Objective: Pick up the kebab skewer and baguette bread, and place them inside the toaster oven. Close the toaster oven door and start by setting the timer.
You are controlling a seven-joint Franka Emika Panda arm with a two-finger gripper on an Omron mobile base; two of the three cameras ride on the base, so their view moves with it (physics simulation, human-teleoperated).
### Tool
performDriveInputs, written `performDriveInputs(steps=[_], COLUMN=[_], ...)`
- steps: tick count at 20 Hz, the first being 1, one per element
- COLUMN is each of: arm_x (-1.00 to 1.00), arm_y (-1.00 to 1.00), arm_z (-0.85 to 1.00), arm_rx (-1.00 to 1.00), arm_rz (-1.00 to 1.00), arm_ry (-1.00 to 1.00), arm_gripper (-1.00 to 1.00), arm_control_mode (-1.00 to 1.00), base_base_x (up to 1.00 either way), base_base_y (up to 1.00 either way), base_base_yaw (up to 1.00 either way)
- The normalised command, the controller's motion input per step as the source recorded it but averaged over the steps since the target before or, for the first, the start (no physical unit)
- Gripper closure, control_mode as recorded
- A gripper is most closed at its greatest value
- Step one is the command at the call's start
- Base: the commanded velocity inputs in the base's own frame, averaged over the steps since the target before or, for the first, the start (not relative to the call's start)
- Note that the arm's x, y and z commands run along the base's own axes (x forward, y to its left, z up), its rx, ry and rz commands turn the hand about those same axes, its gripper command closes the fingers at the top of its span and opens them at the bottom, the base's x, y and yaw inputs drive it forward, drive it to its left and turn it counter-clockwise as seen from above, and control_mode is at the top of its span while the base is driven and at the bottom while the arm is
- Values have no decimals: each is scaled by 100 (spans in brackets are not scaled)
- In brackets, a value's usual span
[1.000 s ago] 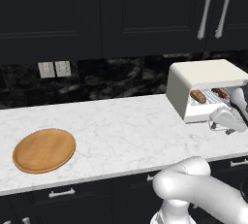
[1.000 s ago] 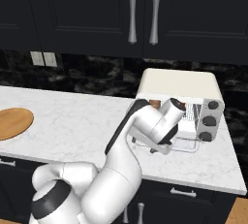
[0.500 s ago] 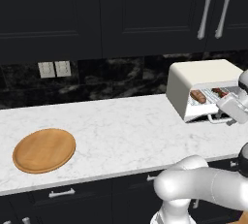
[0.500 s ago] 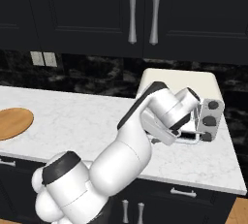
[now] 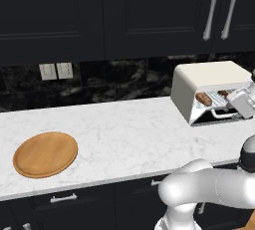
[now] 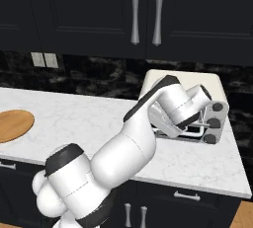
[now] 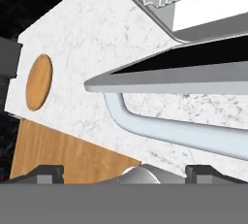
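The cream toaster oven (image 5: 209, 77) stands at the counter's right end with its door (image 5: 215, 118) half open in front. Inside on the wire rack lie the golden baguette (image 5: 203, 98) and, to its right, the dark kebab skewer (image 5: 224, 93). My gripper (image 5: 242, 103) is in front of the oven door, pushing it up. In the hand view the gripper (image 7: 125, 172) is open. Just ahead of its fingertips (image 7: 46, 171) the door (image 7: 193, 75) shows edge-on with its silver bar handle (image 7: 169, 130). Nothing sits between the fingers. In the right base view my arm hides most of the oven (image 6: 217, 81).
A round wooden plate (image 5: 45, 154) lies bare at the counter's left front, also seen as the plate (image 7: 38, 82) in the hand view. The oven's knobs (image 6: 214, 122) sit on its right side. Dark wall cabinets (image 5: 124, 15) hang overhead; the marble counter (image 5: 124, 134) stretches between plate and oven.
My hand has risen and swung right, from low in front of the open oven to the front of its half-raised door. Bread, skewer and plate have stayed put.
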Motion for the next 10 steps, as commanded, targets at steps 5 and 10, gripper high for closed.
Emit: performDriveInputs(steps=[5,10], arm_x=[78,71], arm_y=[8,26], arm_z=[-28,-47], arm_rx=[-11,-9], arm_rz=[-18,-20], arm_ry=[-28,-29], arm_gripper=[-100,-100], arm_control_mode=[-100,-100], base_base_x=[0,0], base_base_y=[0,0], base_base_yaw=[0,0])
